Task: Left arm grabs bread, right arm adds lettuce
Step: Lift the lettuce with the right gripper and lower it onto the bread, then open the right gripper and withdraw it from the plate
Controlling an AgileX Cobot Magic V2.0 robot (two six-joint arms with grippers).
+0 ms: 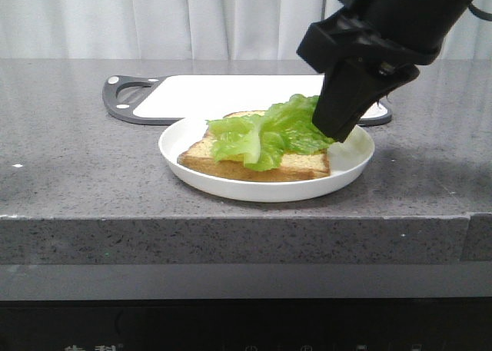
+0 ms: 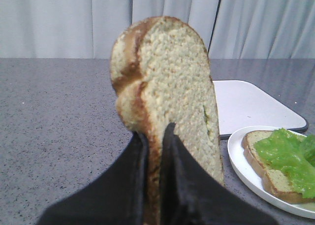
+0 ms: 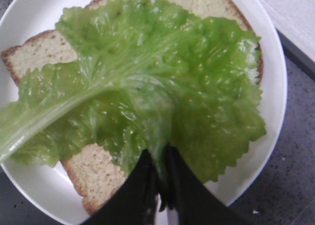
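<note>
On the white plate [image 1: 350, 167] near the counter's front edge, a bread slice [image 1: 231, 163] lies flat with the lettuce [image 1: 269, 132] draped over it, the leaf's ruffled edge reaching toward the plate's rim. At the leaf's right end the right gripper [image 3: 160, 161] is pinched nearly shut on the lettuce, its arm crowding that side of the plate. Off to the left over open countertop [image 2: 54, 121], the left gripper [image 2: 155, 141] clamps a second, round-topped bread slice [image 2: 170, 87] upright by its lower edge, with a cutting board [image 1: 215, 94] behind the plate.

white plate [image 1: 350, 170] on grey speckled counter [image 1: 77, 167] | white cutting board [image 1: 215, 94] with dark rim just behind plate | pale curtain [image 1: 154, 17] at back
</note>
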